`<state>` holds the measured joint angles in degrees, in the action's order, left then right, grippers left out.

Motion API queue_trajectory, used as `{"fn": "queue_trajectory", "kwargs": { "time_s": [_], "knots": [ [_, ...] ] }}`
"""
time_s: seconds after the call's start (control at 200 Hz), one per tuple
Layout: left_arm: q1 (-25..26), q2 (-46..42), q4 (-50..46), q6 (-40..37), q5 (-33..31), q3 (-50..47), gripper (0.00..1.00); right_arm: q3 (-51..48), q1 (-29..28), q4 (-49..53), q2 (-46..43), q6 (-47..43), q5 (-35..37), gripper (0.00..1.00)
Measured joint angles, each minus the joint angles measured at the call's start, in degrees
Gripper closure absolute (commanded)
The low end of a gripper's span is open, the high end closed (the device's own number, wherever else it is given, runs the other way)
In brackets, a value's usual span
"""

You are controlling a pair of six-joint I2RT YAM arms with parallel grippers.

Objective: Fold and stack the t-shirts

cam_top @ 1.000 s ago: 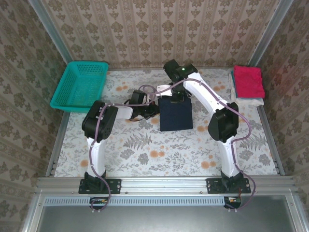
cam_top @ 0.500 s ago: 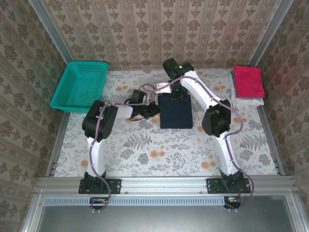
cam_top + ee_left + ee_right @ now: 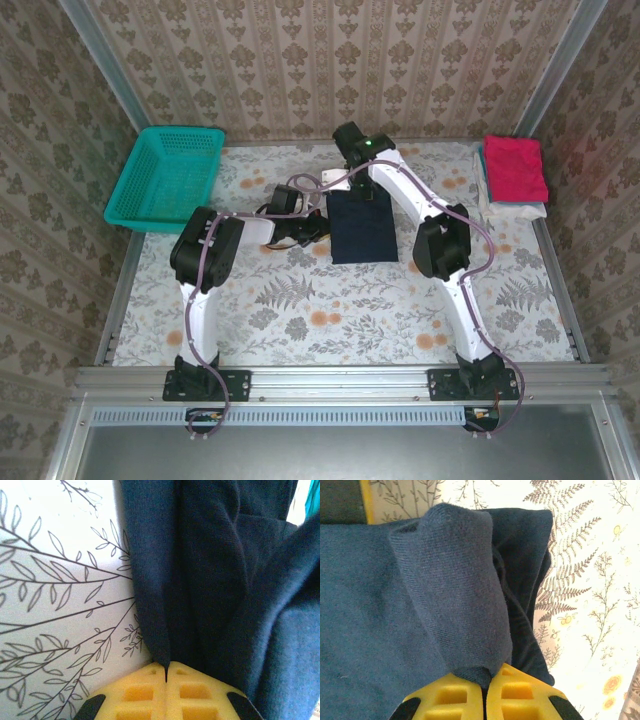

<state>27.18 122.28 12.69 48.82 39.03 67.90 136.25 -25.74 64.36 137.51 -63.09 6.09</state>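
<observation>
Step in hand, as I read it: folding the navy shirt (image 3: pixel 362 232), w/ both tools on it. It lies around the middle of the desk (image 3: pixel 300 310), a bit toward the far edge, and from the top it's already a neat dark rectangle.

Left tool (image 3: pixel 166 674) is at the shirt's left edge. Its yellow pads are pressed together w/ the cloth's edge running down into the seam between them, so it's pinching a thin bit of navy shirt.

Right tool (image 3: pixel 487 679) is at the shirt's far edge. Its pads are closed on a thick rolled lip of cloth that lifts off the layers below.

Pink shirt (image 3: pixel 516 168) sits folded on a teal one, with the white shirt (image 3: pixel 515 210) beneath, at the desk's far right corner, well apart from the navy one. Basket (image 3: pixel 165 178) is at the far left corner, not involved.

Next move, prob.: either carry the pinched far edge toward the near edge for one more fold, or let go & then take the bundle over to the pink/teal/white stack. Either way both tools need to move together so the layers don't slide. The cloth is soft and the left's bite looks thin, so it could slip. Progress: 3 of 4 folded & stacked, navy nearly there.
</observation>
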Motion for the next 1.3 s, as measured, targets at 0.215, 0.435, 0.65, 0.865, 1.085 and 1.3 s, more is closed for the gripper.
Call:
{"fn": "queue_trajectory", "kwargs": {
  "time_s": [0.215,0.435,0.65,0.865,1.085,1.3],
  "knots": [
    [-0.1,0.0,0.2,0.0,0.3,0.0,1.0,0.1,0.1,-3.2,1.2,0.0,1.4,1.0],
    [-0.2,0.2,0.5,0.0,0.6,-0.2,1.0,0.1,0.3,-6.3,3.0,0.0,1.6,1.0],
    [-0.3,0.3,0.9,0.0,1.1,-0.4,1.0,-2.1,0.6,-12.4,3.9,-0.5,1.4,0.87],
    [-0.6,0.2,2.6,0.0,1.6,-1.4,1.0,-9.8,1.1,-22.5,3.0,1.0,-1.5,0.32],
    [-0.7,-2.0,4.6,0.0,0.0,-4.7,0.87,-24.0,2.3,-36.8,-5.1,8.7,-3.7,0.11],
    [-1.2,-7.9,3.3,1.1,-3.2,-10.1,0.76,-38.3,4.5,-50.9,-18.3,23.1,-5.0,0.05]
  ]
}}
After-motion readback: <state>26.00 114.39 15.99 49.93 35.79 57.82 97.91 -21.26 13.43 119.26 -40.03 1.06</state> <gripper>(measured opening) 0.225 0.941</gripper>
